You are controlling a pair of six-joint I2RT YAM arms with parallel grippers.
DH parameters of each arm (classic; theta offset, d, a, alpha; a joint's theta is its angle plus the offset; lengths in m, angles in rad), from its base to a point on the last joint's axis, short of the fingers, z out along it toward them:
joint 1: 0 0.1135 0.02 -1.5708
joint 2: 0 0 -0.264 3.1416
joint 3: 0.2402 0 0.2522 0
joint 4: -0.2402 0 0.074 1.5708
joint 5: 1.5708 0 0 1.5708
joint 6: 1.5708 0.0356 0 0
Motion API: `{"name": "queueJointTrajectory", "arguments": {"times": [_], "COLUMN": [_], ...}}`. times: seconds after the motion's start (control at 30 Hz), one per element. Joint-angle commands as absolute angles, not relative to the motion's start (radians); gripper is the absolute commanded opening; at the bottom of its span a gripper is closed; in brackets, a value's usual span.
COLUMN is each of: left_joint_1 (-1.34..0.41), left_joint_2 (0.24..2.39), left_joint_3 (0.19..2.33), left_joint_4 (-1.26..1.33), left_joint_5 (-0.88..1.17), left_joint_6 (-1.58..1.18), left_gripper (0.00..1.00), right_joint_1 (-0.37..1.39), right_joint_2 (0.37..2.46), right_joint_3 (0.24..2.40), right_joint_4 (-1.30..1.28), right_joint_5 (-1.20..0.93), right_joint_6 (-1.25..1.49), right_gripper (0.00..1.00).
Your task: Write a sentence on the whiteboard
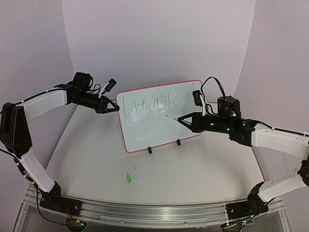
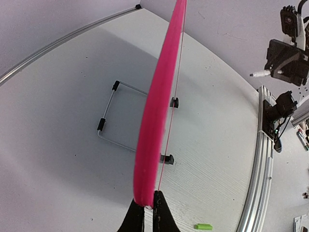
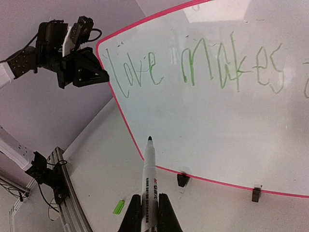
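The whiteboard (image 1: pixel 149 128), white with a red-pink rim, stands tilted on two black feet at mid-table. The sentence (image 1: pixel 154 102) is one greenish line near its top; in the right wrist view it (image 3: pixel 193 67) reads "Love makes", with more cut off at the right. My left gripper (image 1: pixel 113 107) is shut on the board's left rim (image 2: pixel 157 111). My right gripper (image 1: pixel 186 120) is shut on a white marker pen (image 3: pixel 150 179), uncapped. Its tip is in front of the board's middle, just below the writing. In the left wrist view the tip (image 2: pixel 253 74) stands off the board's face.
A small green pen cap (image 1: pixel 129 178) lies on the table in front of the board, left of centre. It also shows in the right wrist view (image 3: pixel 118 207). A wire stand (image 2: pixel 108 121) props the board from behind. An aluminium rail (image 1: pixel 154 210) runs along the near edge.
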State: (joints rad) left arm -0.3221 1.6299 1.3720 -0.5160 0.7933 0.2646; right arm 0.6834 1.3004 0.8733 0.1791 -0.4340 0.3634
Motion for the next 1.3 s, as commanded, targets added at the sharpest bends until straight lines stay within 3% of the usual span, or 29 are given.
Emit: {"name": "queueJointTrajectory", "arguments": {"times": [0.0,0.17,0.3,0.7,1.27], "left_joint_1": [-0.348,-0.351,-0.352,-0.354,-0.356], "left_joint_2": [1.614,1.61,1.612,1.611,1.614], "left_joint_3": [1.354,1.352,1.353,1.354,1.355], "left_joint_4": [-0.546,-0.547,-0.551,-0.554,-0.555], "left_joint_5": [0.749,0.75,0.751,0.755,0.758], "left_joint_6": [0.285,0.29,0.295,0.296,0.299], "left_gripper": [0.0,0.0,0.0,0.0,0.0], "right_joint_1": [0.783,0.813,0.826,0.813,0.758], "right_joint_2": [1.402,1.573,1.727,1.936,2.021], "right_joint_3": [0.924,0.945,1.053,1.246,1.301], "right_joint_4": [0.268,0.519,0.533,0.498,0.481], "right_joint_5": [-0.427,-0.633,-0.722,-0.664,-0.627], "right_joint_6": [0.345,0.385,0.37,0.343,0.34], "right_gripper": [0.0,0.0,0.0,0.0,0.0]}}
